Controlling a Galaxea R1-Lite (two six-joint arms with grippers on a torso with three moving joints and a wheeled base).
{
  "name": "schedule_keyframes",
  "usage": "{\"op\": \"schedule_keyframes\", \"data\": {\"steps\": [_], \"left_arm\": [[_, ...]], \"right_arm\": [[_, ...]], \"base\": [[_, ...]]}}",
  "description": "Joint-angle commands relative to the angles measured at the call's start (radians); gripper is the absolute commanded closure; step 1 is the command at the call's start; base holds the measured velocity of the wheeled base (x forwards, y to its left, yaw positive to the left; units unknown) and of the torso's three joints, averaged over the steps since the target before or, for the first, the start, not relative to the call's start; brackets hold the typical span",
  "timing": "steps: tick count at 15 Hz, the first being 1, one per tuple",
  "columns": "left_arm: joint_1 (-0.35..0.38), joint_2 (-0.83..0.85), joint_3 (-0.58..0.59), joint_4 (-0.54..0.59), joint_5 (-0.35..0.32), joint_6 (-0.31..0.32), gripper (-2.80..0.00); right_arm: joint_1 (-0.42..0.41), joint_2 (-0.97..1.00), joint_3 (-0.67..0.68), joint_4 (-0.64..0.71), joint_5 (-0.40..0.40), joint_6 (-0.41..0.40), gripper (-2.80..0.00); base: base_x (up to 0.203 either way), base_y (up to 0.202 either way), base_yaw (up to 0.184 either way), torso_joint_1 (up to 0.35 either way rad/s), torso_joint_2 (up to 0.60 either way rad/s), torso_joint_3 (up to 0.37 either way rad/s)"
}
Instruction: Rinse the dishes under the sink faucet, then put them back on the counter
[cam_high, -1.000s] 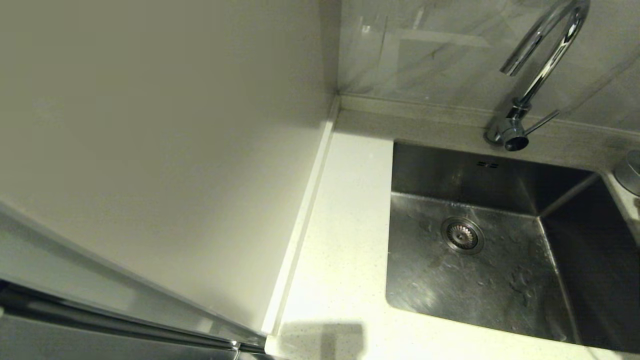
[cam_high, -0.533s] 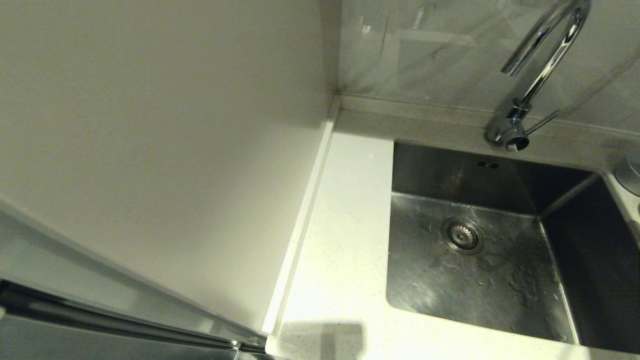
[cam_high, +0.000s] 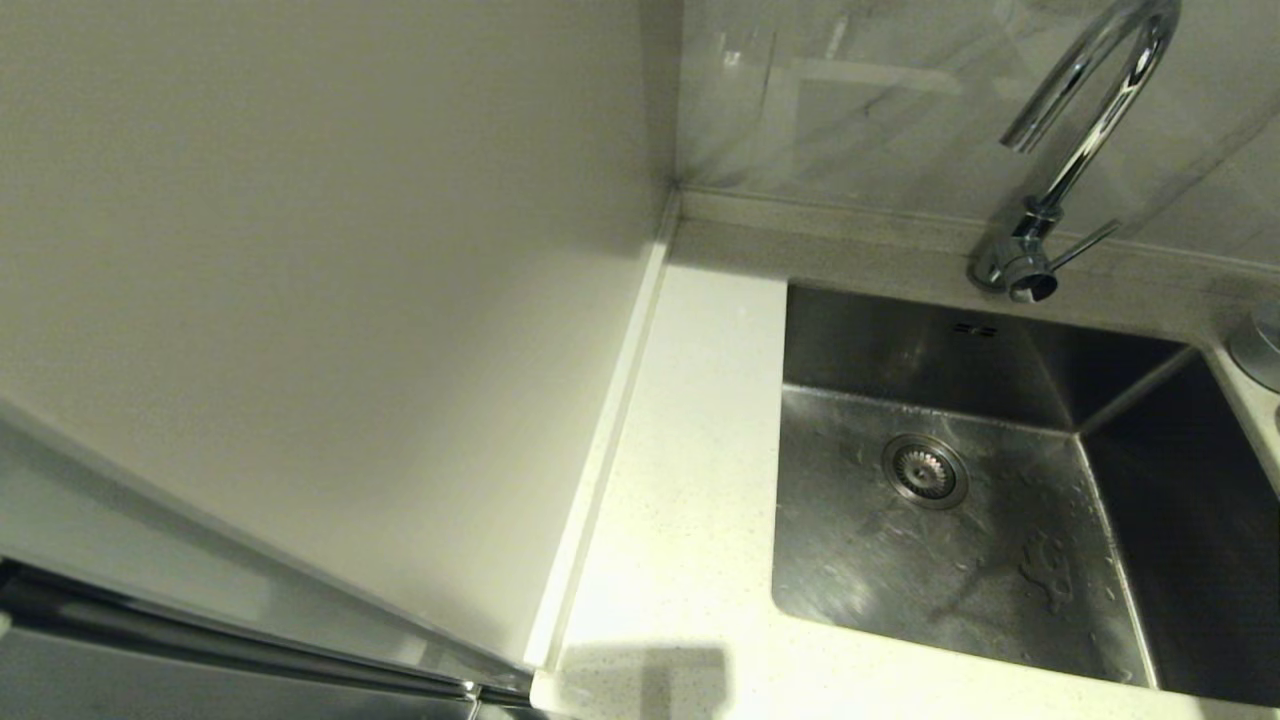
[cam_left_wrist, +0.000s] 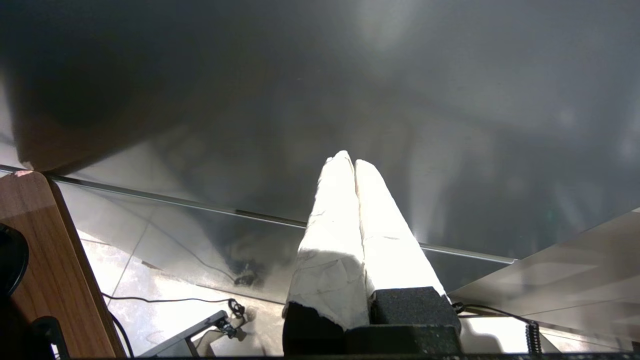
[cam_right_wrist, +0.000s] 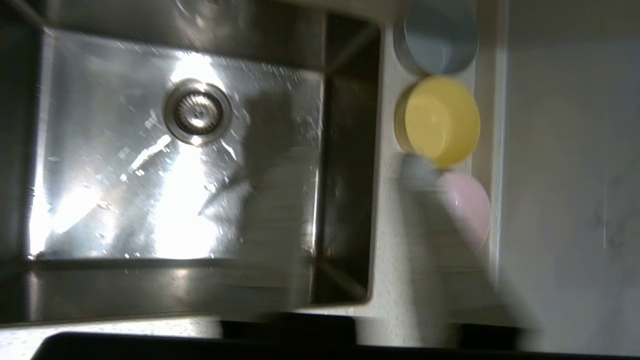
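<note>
Three dishes stand in a row on the counter (cam_right_wrist: 395, 210) beside the sink (cam_right_wrist: 100, 210): a grey-blue bowl (cam_right_wrist: 440, 42), a yellow bowl (cam_right_wrist: 442, 120) and a pink bowl (cam_right_wrist: 470, 205). My right gripper (cam_right_wrist: 345, 160) hovers over the sink's edge next to them. Its blurred fingers are apart with nothing between them, and one fingertip (cam_right_wrist: 417, 162) overlaps the pink bowl's rim. In the head view the sink (cam_high: 960, 560) holds no dish, the faucet (cam_high: 1080, 150) runs no water, and only the grey-blue bowl's edge (cam_high: 1262, 345) shows. My left gripper (cam_left_wrist: 354, 162) is shut and parked low.
The drain strainer (cam_high: 924, 470) sits mid-basin on a wet floor. A cream wall panel (cam_high: 300, 300) fills the left of the head view. A strip of counter (cam_high: 690, 480) runs between it and the sink. The left wrist faces a grey cabinet front (cam_left_wrist: 350, 75).
The head view is almost unchanged; a faint dark shadow line has appeared on the sink floor near the front. No arm enters that view.
</note>
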Motion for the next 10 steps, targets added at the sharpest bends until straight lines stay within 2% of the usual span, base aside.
{"op": "schedule_keyframes", "data": {"steps": [1, 3, 5, 10], "left_arm": [[0.0, 0.0, 0.003, 0.0, 0.0, 0.0, 0.0], [0.0, 0.0, 0.003, 0.0, 0.0, 0.0, 0.0], [0.0, 0.0, 0.003, 0.0, 0.0, 0.0, 0.0], [0.0, 0.0, 0.003, 0.0, 0.0, 0.0, 0.0]], "right_arm": [[0.061, -0.119, 0.028, -0.016, -0.001, -0.002, 0.0], [0.116, -0.234, 0.139, -0.053, -0.008, -0.001, 0.0], [0.169, -0.36, 0.339, -0.156, -0.015, 0.007, 0.0], [0.247, -0.73, 0.969, -0.584, -0.029, 0.022, 0.0]], "base": [[0.0, 0.0, 0.0, 0.0, 0.0, 0.0], [0.0, 0.0, 0.0, 0.0, 0.0, 0.0], [0.0, 0.0, 0.0, 0.0, 0.0, 0.0], [0.0, 0.0, 0.0, 0.0, 0.0, 0.0]]}}
